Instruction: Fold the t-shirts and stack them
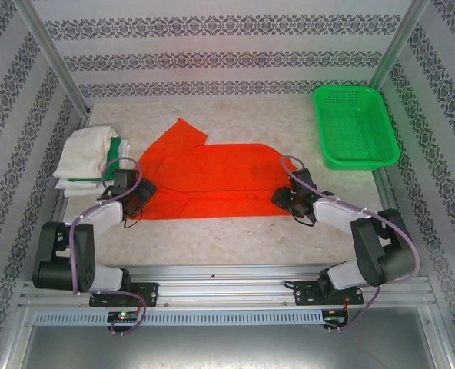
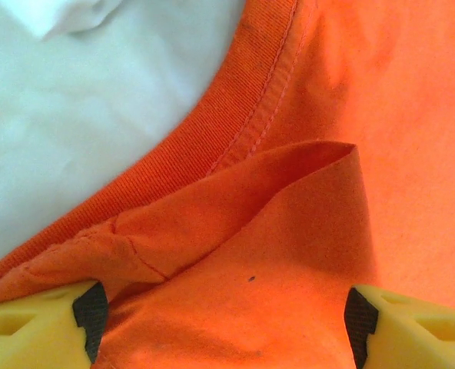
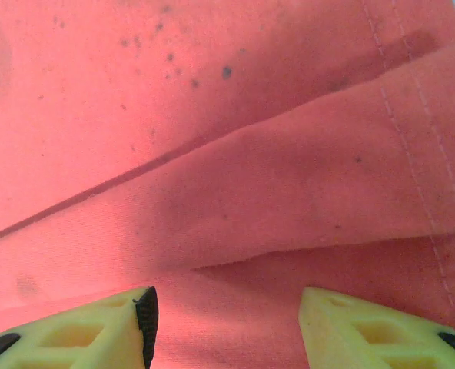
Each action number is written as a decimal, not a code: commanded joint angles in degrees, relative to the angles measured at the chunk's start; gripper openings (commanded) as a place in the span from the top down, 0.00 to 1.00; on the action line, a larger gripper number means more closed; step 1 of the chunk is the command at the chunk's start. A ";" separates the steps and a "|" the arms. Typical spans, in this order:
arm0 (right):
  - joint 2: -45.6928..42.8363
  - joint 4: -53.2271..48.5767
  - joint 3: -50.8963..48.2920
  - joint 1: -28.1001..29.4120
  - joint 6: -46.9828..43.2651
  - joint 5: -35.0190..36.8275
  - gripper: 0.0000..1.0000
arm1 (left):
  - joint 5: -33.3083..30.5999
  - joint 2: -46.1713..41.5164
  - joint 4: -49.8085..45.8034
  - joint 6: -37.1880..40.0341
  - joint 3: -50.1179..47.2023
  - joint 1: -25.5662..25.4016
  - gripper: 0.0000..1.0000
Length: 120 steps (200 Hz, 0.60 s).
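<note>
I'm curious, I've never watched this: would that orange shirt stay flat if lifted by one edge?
Probably floppy: the orange shirt lies folded over itself in soft creases. Pushed, it would likely bunch, like the raised flap by its collar.

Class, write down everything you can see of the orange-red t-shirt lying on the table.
The orange-red t-shirt is plain soft cloth, lying flat in the middle of the table, folded into a long band with one sleeve poking out far left. Its ribbed collar is double-stitched, with a loose fold beside it. Small dark specks mark the cloth near its right end. The left gripper and right gripper stand over its two ends, jaws open; whether they touch it is unclear.
</note>
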 commanded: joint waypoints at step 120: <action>1.68 -3.29 10.42 3.59 -8.22 1.66 0.46 | -1.17 -0.43 -0.86 -5.65 3.97 -6.25 0.15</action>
